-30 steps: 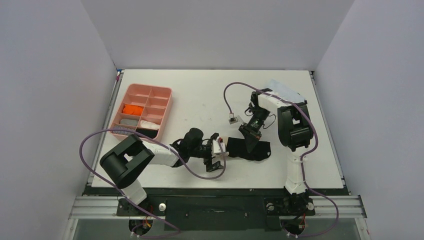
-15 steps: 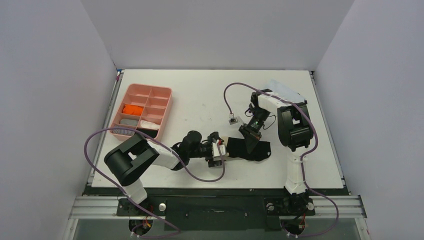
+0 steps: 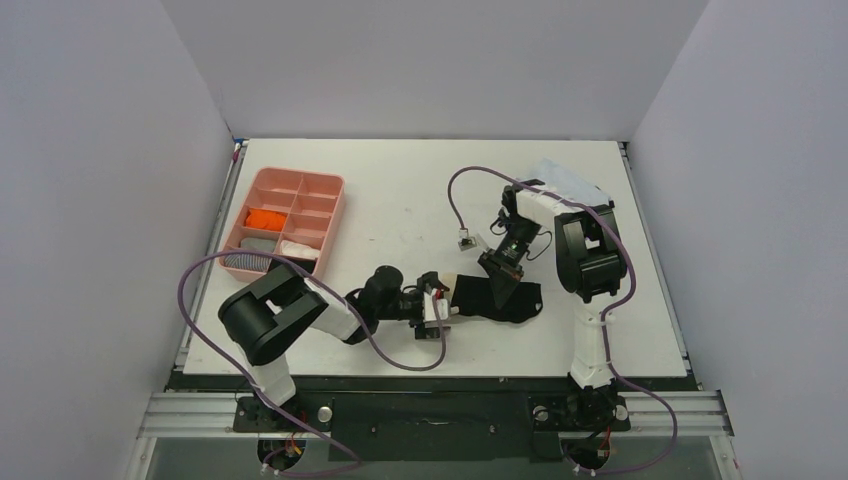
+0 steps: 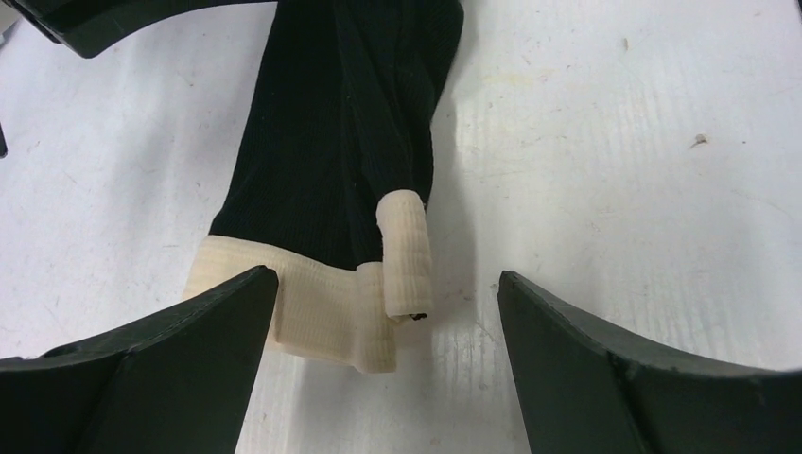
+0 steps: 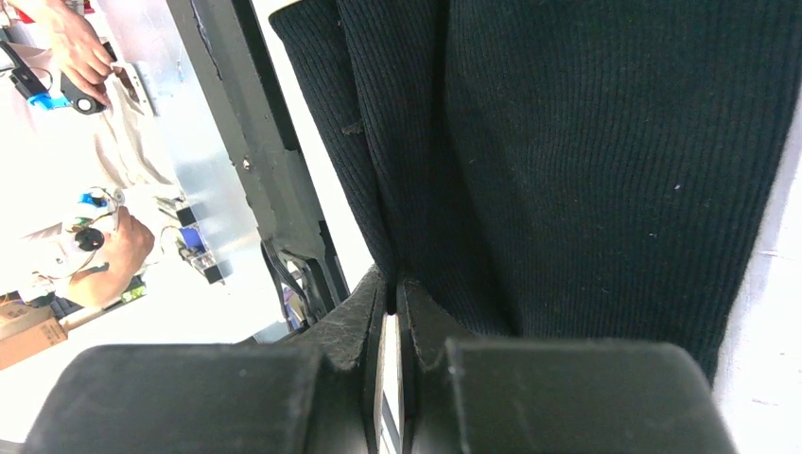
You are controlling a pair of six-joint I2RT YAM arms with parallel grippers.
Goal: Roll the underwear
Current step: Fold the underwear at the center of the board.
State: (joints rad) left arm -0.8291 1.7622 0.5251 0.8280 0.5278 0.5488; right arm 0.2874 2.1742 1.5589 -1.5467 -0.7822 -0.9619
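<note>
Since the earlier frame the left arm has swung its shoulder and elbow links toward the centre of the top view, and the left gripper [image 3: 438, 304] has edged closer to the black underwear [image 3: 498, 299]. Its jaws have narrowed a little. That arm now lies low and almost flat along the near part of the table [image 3: 400, 190], forearm pointing to the right of the frame. In the left wrist view its fingers [image 4: 180, 364] stand well apart, one on each side of the beige waistband [image 4: 317, 307], with nothing held. The waistband's right end is curled up into a short roll on top of the black cloth.

The black underwear lies lengthwise at lower centre of the top view, waistband end toward the left gripper. The right arm is folded high at the right of the frame, wrist bent down and leftward, so that the right gripper [image 3: 499, 277] comes down onto the near edge of the garment. Its fingers are together at a crease in the ribbed black fabric; whether any cloth is caught between them cannot be told.

The orange underwear [image 3: 265, 217] sits rolled in a left-column compartment of the pink tray [image 3: 300, 177], at upper left, well apart from both arms.
</note>
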